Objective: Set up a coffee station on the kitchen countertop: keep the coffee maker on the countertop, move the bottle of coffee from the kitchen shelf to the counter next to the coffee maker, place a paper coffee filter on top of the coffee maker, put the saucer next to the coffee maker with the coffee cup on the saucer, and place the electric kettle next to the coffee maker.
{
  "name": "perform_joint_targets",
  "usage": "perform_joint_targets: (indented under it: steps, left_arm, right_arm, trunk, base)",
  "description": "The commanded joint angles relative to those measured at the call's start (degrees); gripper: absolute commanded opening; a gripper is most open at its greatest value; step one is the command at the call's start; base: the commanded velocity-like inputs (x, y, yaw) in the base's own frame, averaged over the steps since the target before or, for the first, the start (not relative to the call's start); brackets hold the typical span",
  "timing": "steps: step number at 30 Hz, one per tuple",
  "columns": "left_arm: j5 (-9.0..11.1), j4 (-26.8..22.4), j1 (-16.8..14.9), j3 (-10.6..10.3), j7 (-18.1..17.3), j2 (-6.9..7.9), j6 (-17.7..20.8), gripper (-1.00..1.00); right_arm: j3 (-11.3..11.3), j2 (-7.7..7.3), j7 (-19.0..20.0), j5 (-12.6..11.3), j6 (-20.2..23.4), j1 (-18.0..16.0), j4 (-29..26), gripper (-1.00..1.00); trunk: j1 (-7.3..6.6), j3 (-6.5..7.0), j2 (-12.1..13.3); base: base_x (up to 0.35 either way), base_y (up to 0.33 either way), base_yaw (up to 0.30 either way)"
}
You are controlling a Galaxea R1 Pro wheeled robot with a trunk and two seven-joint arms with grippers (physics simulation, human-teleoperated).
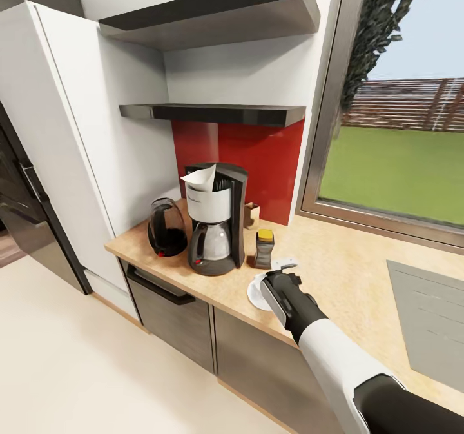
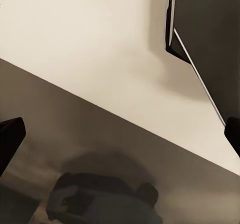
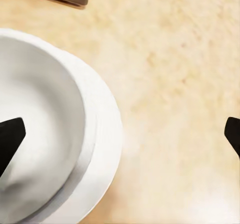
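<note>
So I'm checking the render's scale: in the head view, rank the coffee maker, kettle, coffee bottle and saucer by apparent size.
1. Coffee maker
2. Kettle
3. Coffee bottle and saucer: unsure, the right gripper covers much of the saucer.

saucer (image 1: 255, 294) mostly hidden behind right gripper (image 1: 283, 273), coffee cup (image 3: 35, 129) cut off by frame edge in right wrist view

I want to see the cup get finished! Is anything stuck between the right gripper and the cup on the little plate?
Nothing visible is. The right gripper hangs just above the coffee cup, which sits on the saucer. One fingertip is over the cup's bowl, the other over bare countertop. The coffee bottle stands off to the side.
</note>
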Motion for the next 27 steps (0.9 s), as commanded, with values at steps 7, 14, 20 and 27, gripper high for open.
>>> perform_joint_targets:
  steps: [7, 14, 20, 27]
  left_arm:
    - [-0.6, 0.0, 0.0, 0.5, 0.2, -0.01, 0.2, 1.00]
    - [-0.6, 0.0, 0.0, 0.5, 0.1, -0.01, 0.2, 1.00]
    - [-0.6, -0.1, 0.0, 0.5, 0.1, -0.01, 0.2, 1.00]
    - [-0.6, 0.0, 0.0, 0.5, 0.1, -0.01, 0.2, 1.00]
  right_arm:
    - [0.2, 0.00, -0.6, -0.6, 0.1, -0.1, 0.0, 1.00]
    - [0.2, 0.00, -0.6, -0.6, 0.1, -0.1, 0.0, 1.00]
    - [0.2, 0.00, -0.6, -0.6, 0.1, -0.1, -0.1, 1.00]
    - [0.2, 0.00, -0.6, -0.5, 0.1, -0.1, -0.6, 1.00]
  trunk:
    - [0.04, -0.11, -0.1]
    - [0.04, -0.11, -0.1]
    - [0.04, 0.10, -0.1]
    - [0.04, 0.72, -0.1]
  base:
    - [0.000, 0.000, 0.000]
    - [0.000, 0.000, 0.000]
    - [0.000, 0.000, 0.000]
    - [0.000, 0.000, 0.000]
